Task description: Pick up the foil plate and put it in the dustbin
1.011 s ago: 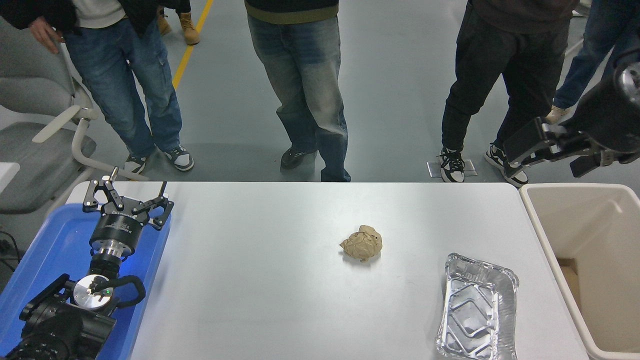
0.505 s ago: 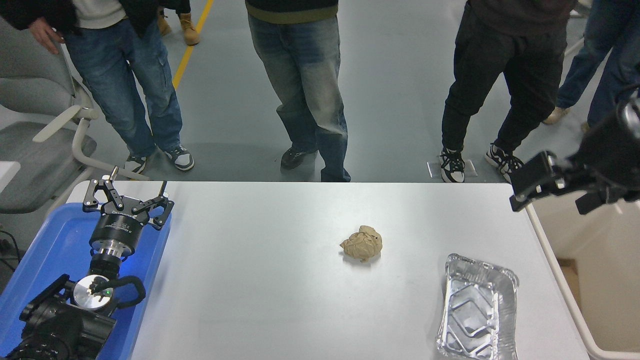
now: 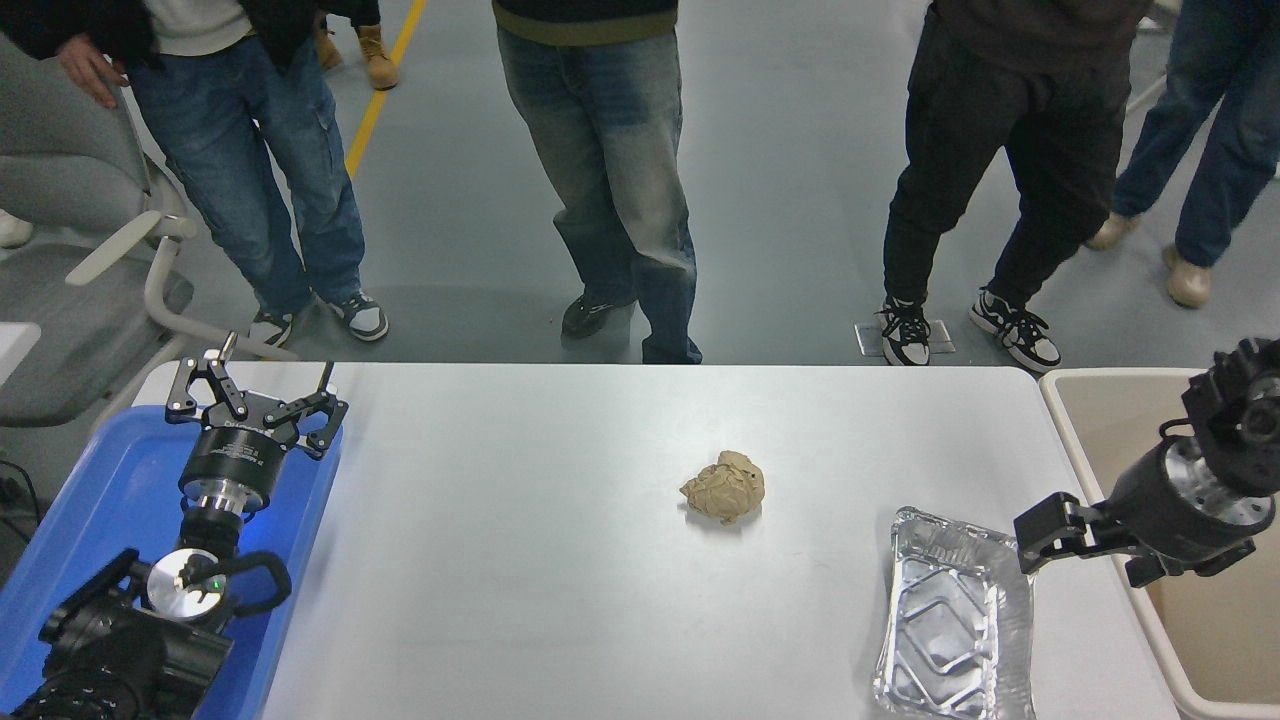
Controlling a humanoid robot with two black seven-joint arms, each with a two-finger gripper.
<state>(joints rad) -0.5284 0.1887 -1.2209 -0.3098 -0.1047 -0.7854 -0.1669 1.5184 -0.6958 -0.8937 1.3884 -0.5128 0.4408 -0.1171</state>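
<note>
The foil plate (image 3: 950,620), a shiny silver ridged tray, lies on the white table (image 3: 520,560) at the front right. The dustbin (image 3: 1062,386), a large beige bin with a white rim, stands just off the table's right edge. My right gripper (image 3: 1075,550) comes in from the right over the bin's near rim. It is open and empty, with one finger (image 3: 1045,532) well above the plate's far right corner. My left gripper (image 3: 255,400) is parked open over the blue tray at the lower left.
A crumpled tan paper ball (image 3: 723,486) lies mid-table, left of and beyond the plate. A shallow blue tray (image 3: 110,490) sits at the left edge. Several people (image 3: 610,170) stand along the far side. A grey chair (image 3: 90,290) is at the far left.
My right arm has come down from high above the bin's far corner but is still well above the table, near the foil plate's far right corner. The plate, paper ball and left arm have not moved.
</note>
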